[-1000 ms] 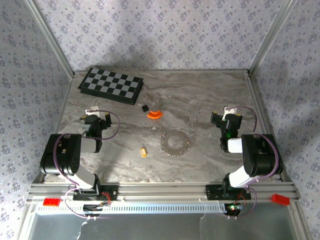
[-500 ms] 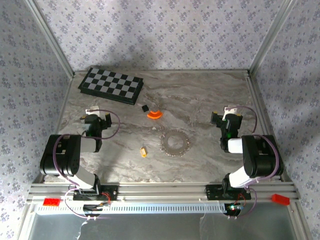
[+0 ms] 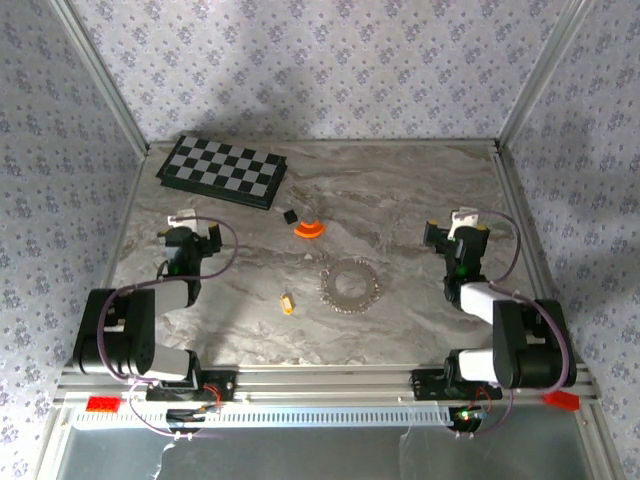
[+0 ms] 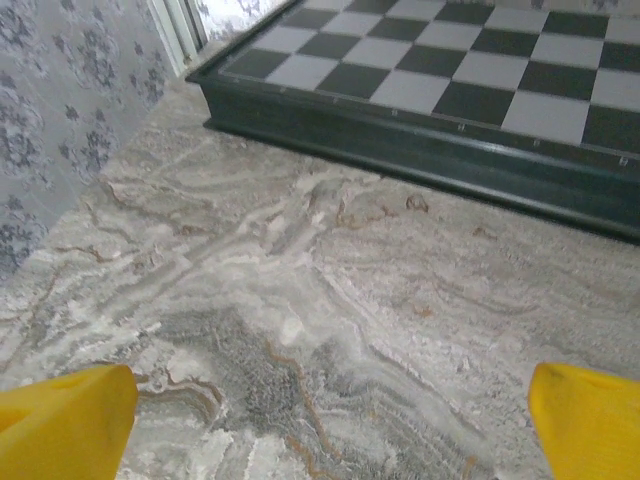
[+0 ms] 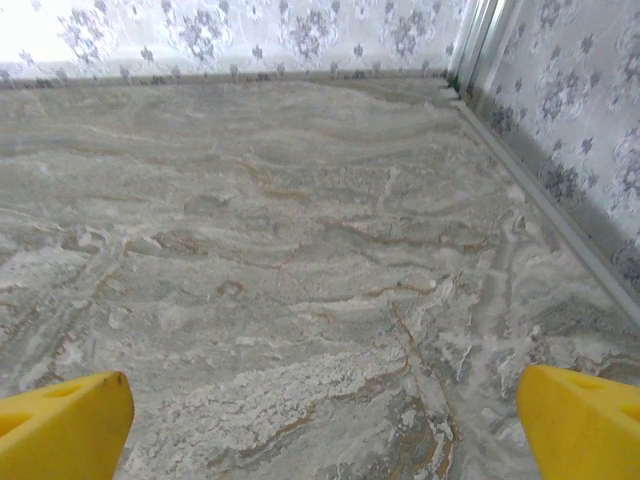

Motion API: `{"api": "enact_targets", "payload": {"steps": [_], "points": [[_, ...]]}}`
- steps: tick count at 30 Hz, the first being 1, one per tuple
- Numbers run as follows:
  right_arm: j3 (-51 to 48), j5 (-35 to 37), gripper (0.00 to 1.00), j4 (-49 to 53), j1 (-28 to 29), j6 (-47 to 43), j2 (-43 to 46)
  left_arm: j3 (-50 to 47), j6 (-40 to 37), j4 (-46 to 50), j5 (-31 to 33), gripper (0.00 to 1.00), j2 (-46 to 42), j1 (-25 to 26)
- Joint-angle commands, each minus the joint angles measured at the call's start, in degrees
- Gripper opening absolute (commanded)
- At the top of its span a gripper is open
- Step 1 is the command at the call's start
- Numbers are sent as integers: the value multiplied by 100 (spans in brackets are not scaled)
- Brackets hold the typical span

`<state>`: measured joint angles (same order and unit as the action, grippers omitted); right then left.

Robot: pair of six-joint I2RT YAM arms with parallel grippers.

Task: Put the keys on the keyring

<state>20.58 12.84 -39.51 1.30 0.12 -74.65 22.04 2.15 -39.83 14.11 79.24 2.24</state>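
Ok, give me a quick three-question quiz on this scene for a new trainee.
1. True or false: the yellow-orange key lies apart from the keyring, not on it.
2. What lies ahead of the left pincer? A checkered board, B orange disc, C black cube.
3. Fill in: the right pincer has its fingers ____.
Key: 1 true; 2 A; 3 open.

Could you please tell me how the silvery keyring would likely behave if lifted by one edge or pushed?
The keyring lies flat, so it probably will not roll. Its fringe of thin metal pieces looks loose, so lifted they would likely dangle and shift. Thin metal on the smooth table, it may slide when pushed.
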Motion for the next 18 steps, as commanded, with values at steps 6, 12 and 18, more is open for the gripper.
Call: {"api": "enact_targets", "payload": {"steps": [6,12,18], "points": [[145,265,100,1342,235,323,1474,400,42,1256,22,100,-1073,235],[667,601,100,3240,501,1605,2655,679,873,2534,-250,100,-1899,431],[1160,-64,100,4384,648,1967,3249,1119,1438,4184,-539,100,-2591,639]]}}
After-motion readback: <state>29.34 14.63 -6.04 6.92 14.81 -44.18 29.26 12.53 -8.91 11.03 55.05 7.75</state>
